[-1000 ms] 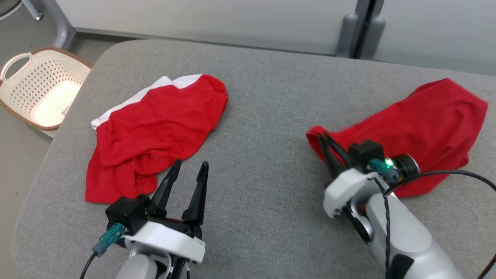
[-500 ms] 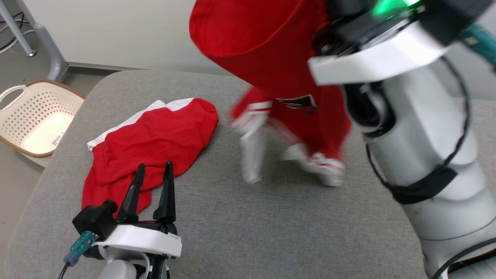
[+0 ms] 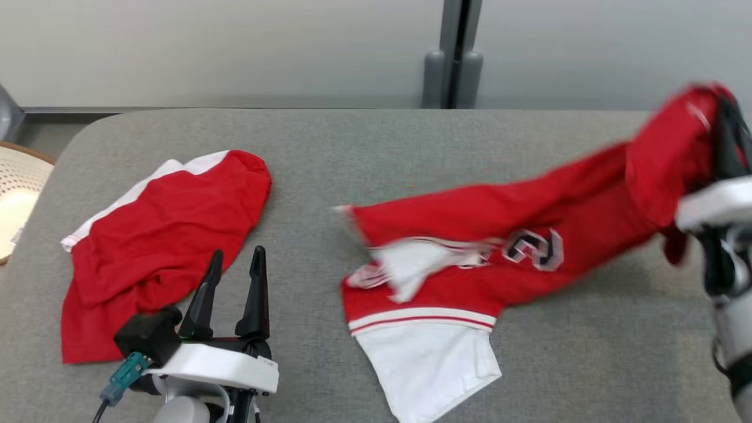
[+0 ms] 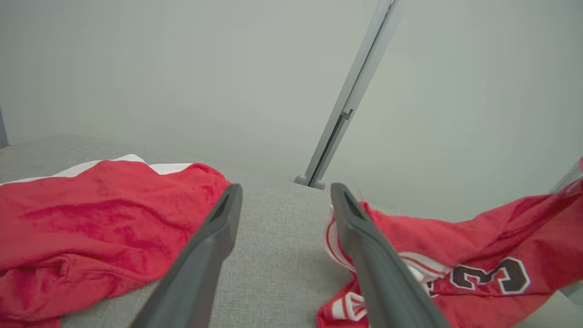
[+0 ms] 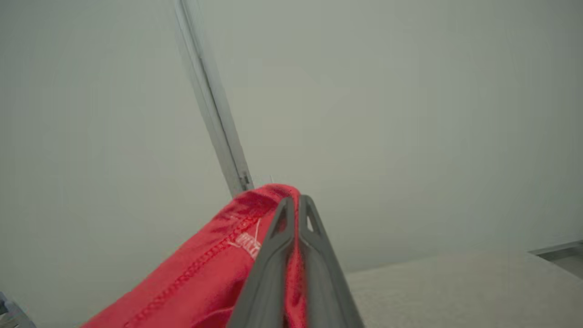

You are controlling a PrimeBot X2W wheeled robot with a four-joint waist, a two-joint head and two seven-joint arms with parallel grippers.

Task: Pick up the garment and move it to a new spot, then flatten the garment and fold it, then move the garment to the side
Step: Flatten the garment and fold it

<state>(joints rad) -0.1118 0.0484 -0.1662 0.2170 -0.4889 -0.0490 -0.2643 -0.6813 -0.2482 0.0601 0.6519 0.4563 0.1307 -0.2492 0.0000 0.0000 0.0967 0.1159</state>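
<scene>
Red numbered garment (image 3: 499,258) hangs clamped by one thin edge in my right pincer (image 5: 295,201), left pincer (image 3: 238,252) apart and empty, so I fear a hard pull slips it free.

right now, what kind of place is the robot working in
Probably a lab or test room set up for laundry folding: a grey padded table with a red jersey and another red garment, a laundry basket beside it, and plain partition walls behind.
</scene>
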